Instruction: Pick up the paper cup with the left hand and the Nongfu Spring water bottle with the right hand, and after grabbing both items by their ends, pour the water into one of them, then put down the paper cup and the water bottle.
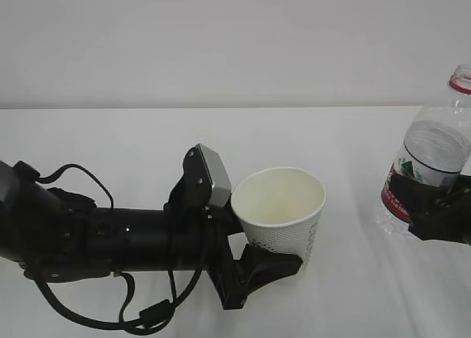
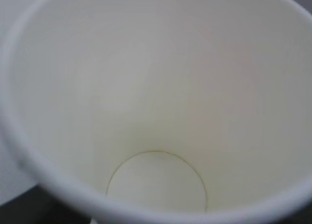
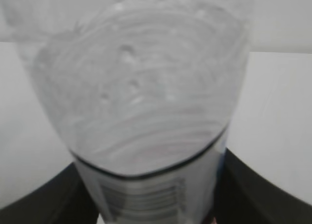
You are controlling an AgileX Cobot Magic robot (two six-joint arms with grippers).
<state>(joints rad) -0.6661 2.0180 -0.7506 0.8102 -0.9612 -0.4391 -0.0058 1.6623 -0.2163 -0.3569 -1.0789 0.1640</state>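
Two items gripped. Left hand (image 1: pixel 268 268) clamps paper cup (image 1: pixel 282 209) at lower wall, centre of table (image 1: pixel 110 139); cup axis near-upright, mouth up, empty. Right hand (image 1: pixel 441 209) clamps Nongfu Spring water bottle (image 1: pixel 434 157) at label, far right; axis upright, slight tilt, neck up.

One camera stands in front of the white table (image 1: pixel 132 139) and looks down at a slant toward the back wall (image 1: pixel 221 36). The left wrist camera sits right over the paper cup (image 2: pixel 161 112) and looks straight inside it. The right wrist camera is pressed close to the water bottle (image 3: pixel 141 102). The front camera sees both the cup (image 1: pixel 283 213) and the bottle (image 1: pixel 430 161) too.
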